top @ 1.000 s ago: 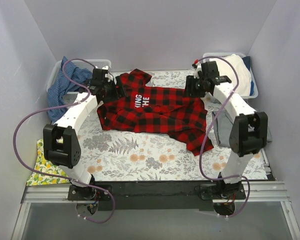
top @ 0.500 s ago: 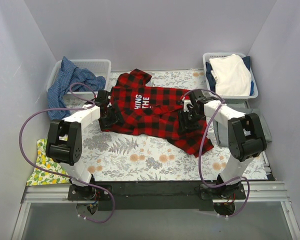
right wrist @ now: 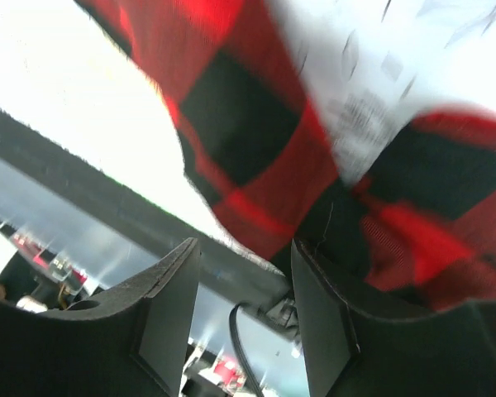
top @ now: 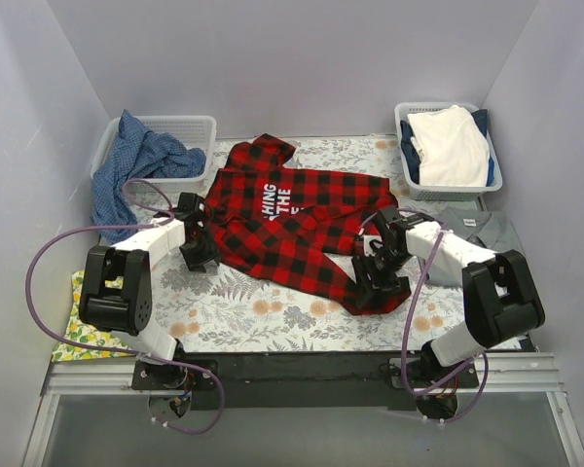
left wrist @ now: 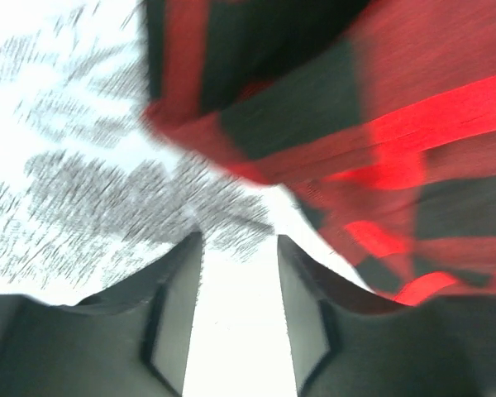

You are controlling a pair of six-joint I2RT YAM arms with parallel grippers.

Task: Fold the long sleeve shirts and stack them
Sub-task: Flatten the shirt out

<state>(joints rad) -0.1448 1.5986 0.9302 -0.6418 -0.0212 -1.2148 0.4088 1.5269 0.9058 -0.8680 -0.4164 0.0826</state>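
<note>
Table (top: 273, 309), floral-covered, contents from left edge to right. Near-left corner: small lemon-print cloth (top: 76, 329), lying up to the near edge, not part of the job. Far-left corner: white basket (top: 197, 125) with a blue cloth (top: 136, 161) spilling over its near rim. Left tool (top: 202, 258): low on the table just beside the left hem of the plaid shirt (top: 292, 219); fingers part-way apart, bare table between them and nothing gripped, the hem lying just ahead of the tips and to their right, probably lined up for a pinch on that edge. Plaid shirt: red-and-black, white lettering up, spread across the middle of the table, collar toward the far edge, rumpled and unfolded, its lower part trailing toward the near-right. Right tool (top: 380, 289): at the shirt's near-right corner, wrist tipped so its camera looks out past the near edge; fingers apart with the plaid hem at their tips, and whether cloth is pinched cannot be told. Both tools sit at opposite ends of the shirt, likely to tension or straighten it before the first fold. Right edge: grey collared shirt (top: 487, 232), flat, well apart from the left tool and near the right arm, awaiting its turn. Far-right corner: second basket (top: 405, 146) holding a cream-white and navy pile (top: 450, 144).
</note>
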